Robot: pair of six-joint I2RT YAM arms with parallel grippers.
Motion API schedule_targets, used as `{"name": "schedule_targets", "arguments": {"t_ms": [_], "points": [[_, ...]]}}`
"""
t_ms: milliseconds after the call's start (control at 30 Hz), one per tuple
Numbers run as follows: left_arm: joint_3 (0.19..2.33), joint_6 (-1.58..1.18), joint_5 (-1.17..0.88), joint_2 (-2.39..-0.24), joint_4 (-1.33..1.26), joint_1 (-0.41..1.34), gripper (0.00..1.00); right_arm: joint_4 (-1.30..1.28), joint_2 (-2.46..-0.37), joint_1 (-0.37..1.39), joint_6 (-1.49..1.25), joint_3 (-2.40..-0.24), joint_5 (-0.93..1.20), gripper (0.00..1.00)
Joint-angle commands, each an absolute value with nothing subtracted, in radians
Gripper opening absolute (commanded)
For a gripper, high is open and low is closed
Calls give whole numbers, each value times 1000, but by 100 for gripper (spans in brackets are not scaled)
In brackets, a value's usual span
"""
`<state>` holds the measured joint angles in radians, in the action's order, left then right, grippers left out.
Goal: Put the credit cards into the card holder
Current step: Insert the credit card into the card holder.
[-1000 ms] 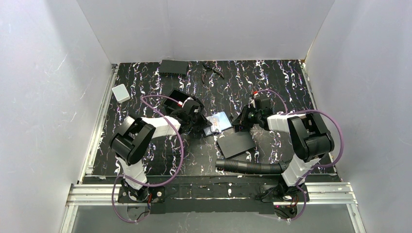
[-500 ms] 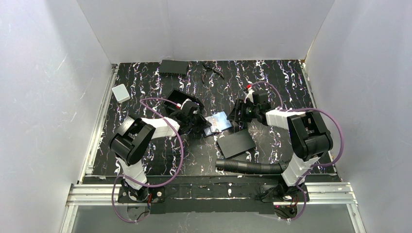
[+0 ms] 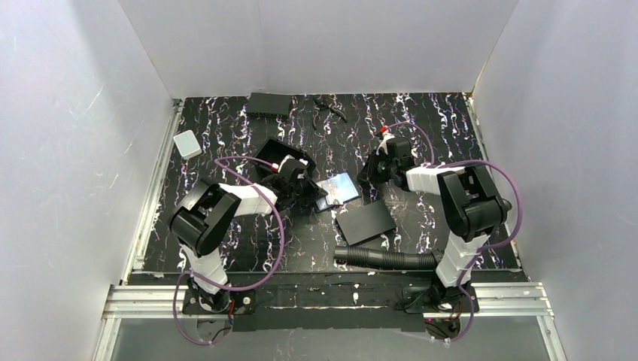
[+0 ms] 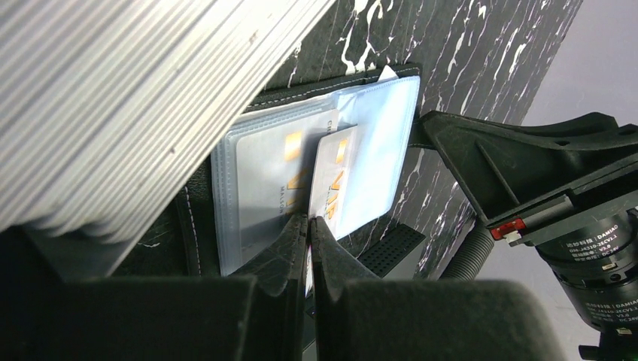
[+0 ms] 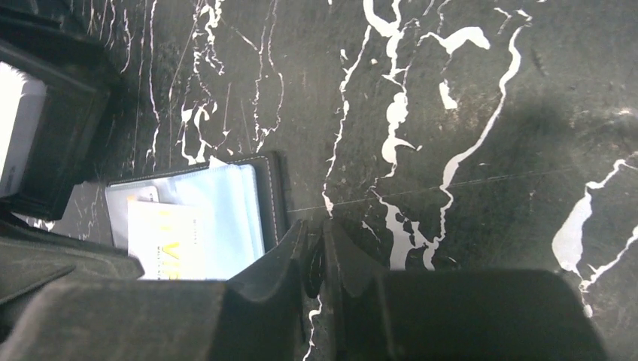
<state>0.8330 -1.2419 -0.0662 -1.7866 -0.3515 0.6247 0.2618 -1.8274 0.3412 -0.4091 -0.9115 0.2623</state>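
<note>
Left gripper (image 4: 308,226) pinches a credit card (image 4: 331,177) at the open card holder (image 3: 337,188).
It is closed fully on the card's lower edge. The upper part lies at the clear sleeves, but I cannot tell if it is inside a pocket. The right gripper (image 5: 314,229), its jaws nearly together and holding nothing, stands just beside the holder's stitched edge, with bare table (image 5: 466,90) beyond it. A black box (image 3: 365,220) lies near.

soft, even light from above. just ahead of the left gripper (image 4: 310,226) the credit card's yellow print is plain to see; nearer, all blurs. around the right gripper (image 5: 316,233) the view is dim, grainy.
</note>
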Motion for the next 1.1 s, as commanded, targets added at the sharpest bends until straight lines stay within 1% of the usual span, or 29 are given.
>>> {"name": "schedule_targets", "arguments": {"t_ms": [0, 67, 133, 533, 733, 933, 1067], "points": [[798, -1266, 20, -1751, -327, 615, 0, 221, -1832, 347, -414, -891, 176, 13], [795, -1270, 31, -1751, -337, 615, 0, 222, -1820, 347, -421, -873, 166, 6], [793, -1269, 42, -1748, -342, 615, 0, 218, -1815, 347, -425, -863, 160, 2], [782, -1253, 74, -1757, -410, 618, 0, 230, -1813, 347, -451, -856, 187, 1], [785, -1265, 67, -1776, -428, 640, 0, 238, -1807, 346, -473, -850, 198, 1], [767, -1313, 43, -1805, -503, 648, 0, 241, -1803, 347, -483, -845, 205, 1], [771, -1294, 46, -1812, -532, 653, 0, 248, -1801, 347, -489, -838, 213, 1]]}}
